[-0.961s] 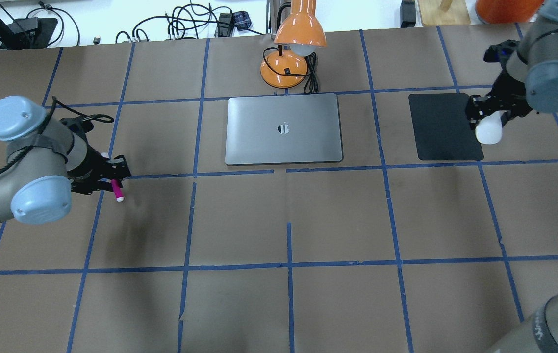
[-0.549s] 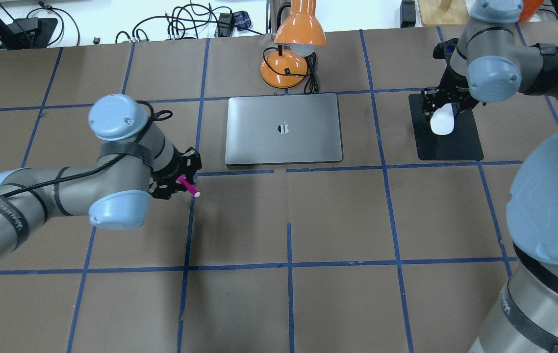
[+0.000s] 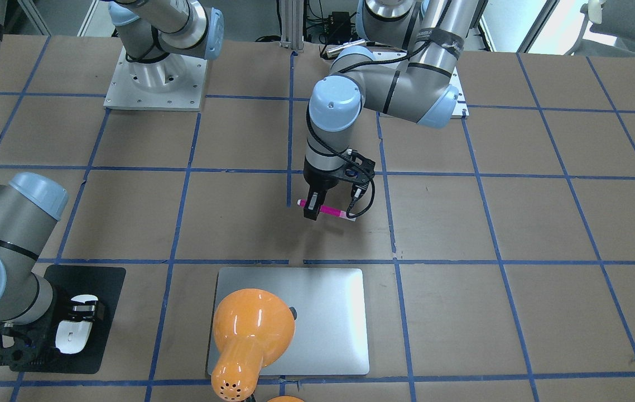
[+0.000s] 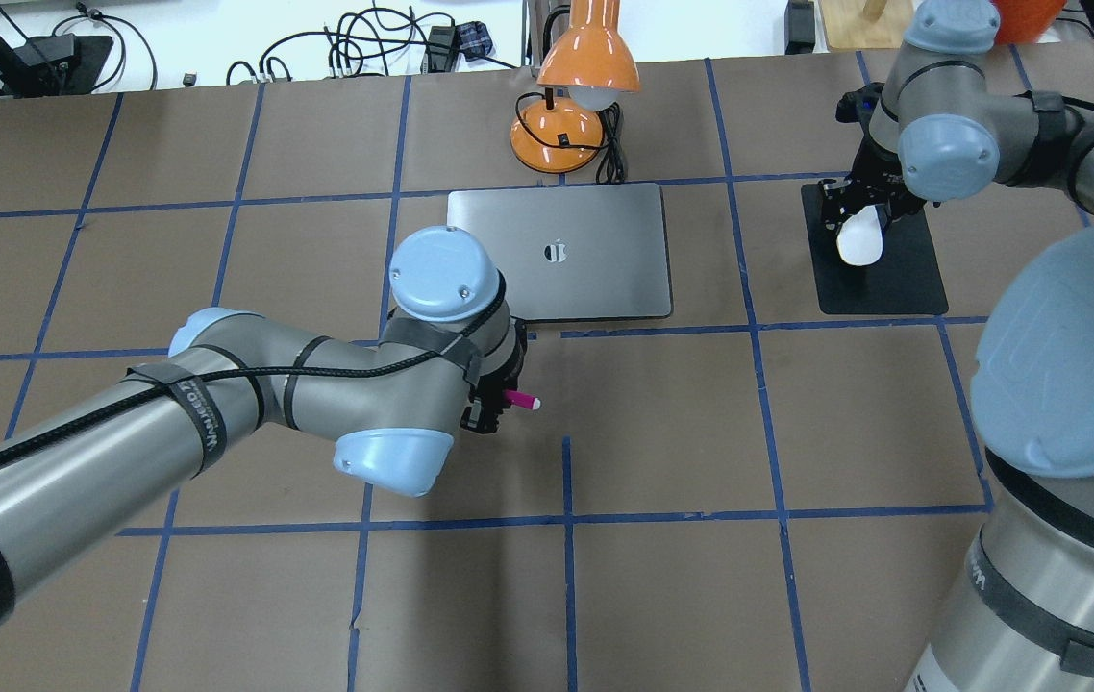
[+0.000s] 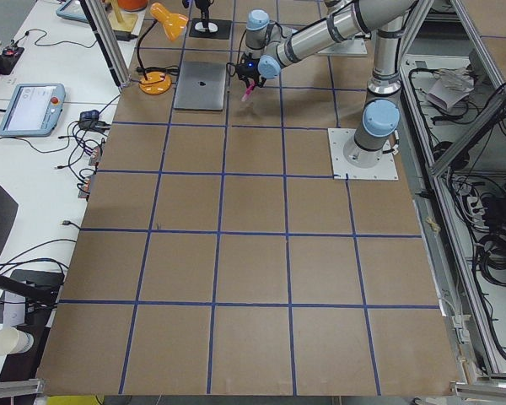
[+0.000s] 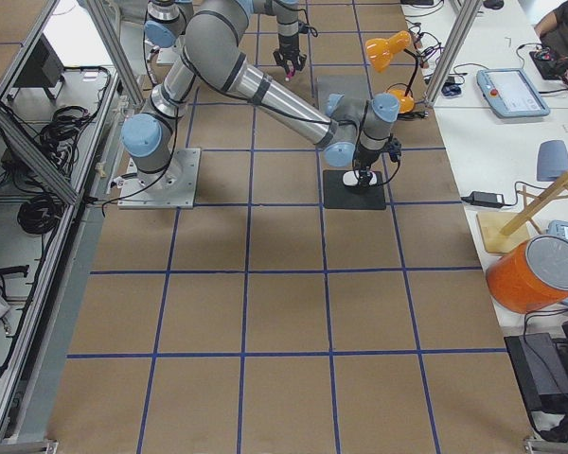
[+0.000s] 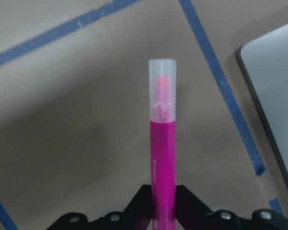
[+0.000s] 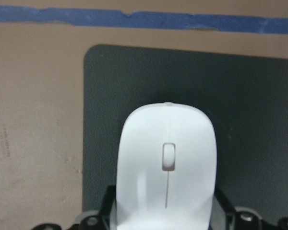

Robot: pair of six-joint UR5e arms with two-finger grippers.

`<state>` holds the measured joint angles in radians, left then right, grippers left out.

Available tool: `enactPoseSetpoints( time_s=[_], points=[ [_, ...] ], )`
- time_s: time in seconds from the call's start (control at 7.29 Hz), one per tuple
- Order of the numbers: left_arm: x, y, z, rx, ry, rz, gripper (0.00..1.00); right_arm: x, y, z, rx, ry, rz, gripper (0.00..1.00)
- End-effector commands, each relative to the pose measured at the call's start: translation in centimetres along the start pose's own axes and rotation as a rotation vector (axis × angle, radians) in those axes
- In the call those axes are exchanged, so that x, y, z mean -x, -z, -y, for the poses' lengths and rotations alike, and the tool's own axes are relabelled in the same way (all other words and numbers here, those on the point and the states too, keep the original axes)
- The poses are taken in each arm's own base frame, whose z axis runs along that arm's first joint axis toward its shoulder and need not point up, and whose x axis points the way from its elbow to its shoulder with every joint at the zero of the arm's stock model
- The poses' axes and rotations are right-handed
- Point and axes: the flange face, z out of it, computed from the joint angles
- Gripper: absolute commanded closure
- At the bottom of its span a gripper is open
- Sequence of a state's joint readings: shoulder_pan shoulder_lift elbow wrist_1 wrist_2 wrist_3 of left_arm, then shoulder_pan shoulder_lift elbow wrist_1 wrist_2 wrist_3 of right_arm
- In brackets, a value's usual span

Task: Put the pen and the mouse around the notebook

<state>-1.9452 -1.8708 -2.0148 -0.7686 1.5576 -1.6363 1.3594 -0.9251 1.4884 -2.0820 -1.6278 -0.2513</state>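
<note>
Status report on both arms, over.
Left gripper shut on pen, on robot's side of notebook. Right gripper shut on mouse, over black pad. No obstruction seen.

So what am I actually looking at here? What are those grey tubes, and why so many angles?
The grey tubes are two robot arms at a table covered in brown paper with blue tape lines. Each arm ends in a two-fingered pincer. Four pictures come from fixed cameras: one above and behind the robot, one facing it, and one at each end of the table. The two close-ups come from cameras on the wrists. On the table are a closed silver notebook, a black pad and an orange lamp. The left pincer is shut on a pink pen, held near the notebook's edge that faces the robot. The right pincer is shut on a white mouse over the black pad; I cannot tell whether the mouse touches it.
</note>
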Motion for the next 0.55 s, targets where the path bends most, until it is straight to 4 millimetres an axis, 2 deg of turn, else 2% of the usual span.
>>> enactPoseSetpoints(
  time_s=[0.0,0.14,0.27,0.41],
  points=[
    [-1.0,-3.3,-2.4,0.005,0.117,0.043,1.0,0.0,-0.2,-0.1,0.006,0.01,-0.003,0.76],
    [-2.8,-3.0,-4.5,0.018,0.139,0.027,1.0,0.0,-0.3,-0.1,0.006,0.01,-0.003,0.61],
    [-4.2,-2.3,-6.1,0.017,0.119,0.018,1.0,0.0,-0.5,0.0,0.004,0.008,-0.002,0.1],
    [-3.9,-2.6,-6.5,0.005,0.106,0.055,1.0,0.0,-0.4,-0.1,0.009,0.008,-0.004,0.0]
  ],
)
